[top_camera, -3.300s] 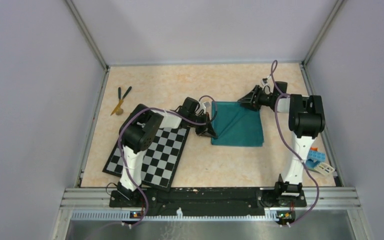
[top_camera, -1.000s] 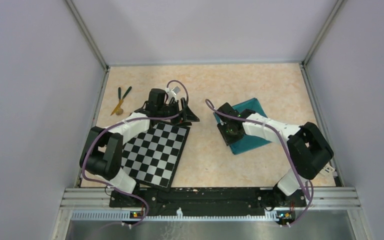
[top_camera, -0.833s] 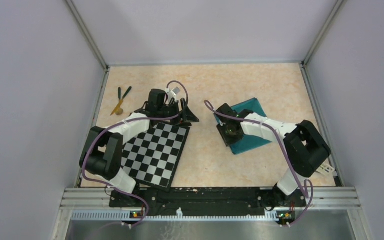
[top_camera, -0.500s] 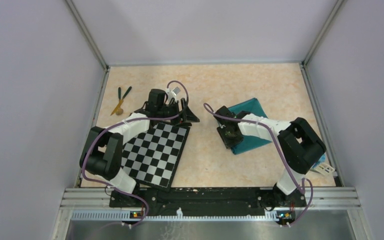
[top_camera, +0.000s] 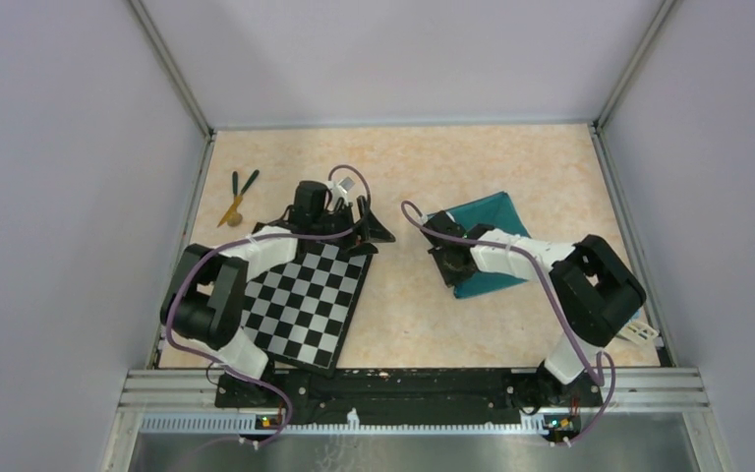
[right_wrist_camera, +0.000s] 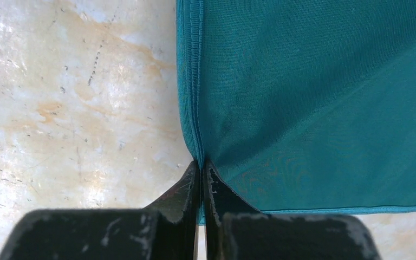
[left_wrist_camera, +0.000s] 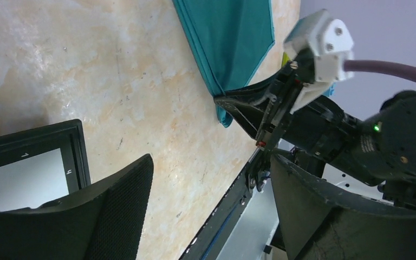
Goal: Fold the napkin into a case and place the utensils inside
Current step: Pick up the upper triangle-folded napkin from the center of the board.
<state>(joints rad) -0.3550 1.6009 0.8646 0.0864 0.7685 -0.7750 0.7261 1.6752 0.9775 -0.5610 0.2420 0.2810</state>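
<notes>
The teal-green napkin (top_camera: 494,228) lies folded flat on the table, right of centre, turned at an angle. My right gripper (top_camera: 452,267) is down at its near-left corner, jaws shut on the cloth's hemmed edge (right_wrist_camera: 197,130). The right wrist view shows the right gripper (right_wrist_camera: 201,165) pinching that edge, with the napkin (right_wrist_camera: 314,97) spreading ahead. My left gripper (top_camera: 372,234) hovers open above the checkerboard's far right corner, with nothing between its fingers (left_wrist_camera: 124,189). In the left wrist view the napkin (left_wrist_camera: 233,38) lies beyond it. The utensils (top_camera: 237,195), two dark green and one tan, lie at the far left.
A black-and-white checkerboard mat (top_camera: 300,305) lies at the near left, under the left arm. A white object (top_camera: 647,332) sits by the right wall behind the right arm. Metal frame rails border the table on all sides.
The right gripper's jaws have closed on the napkin's edge. The left gripper's jaws have opened wider, and that arm has lifted and drawn back from the napkin's left edge to the checkerboard corner.
</notes>
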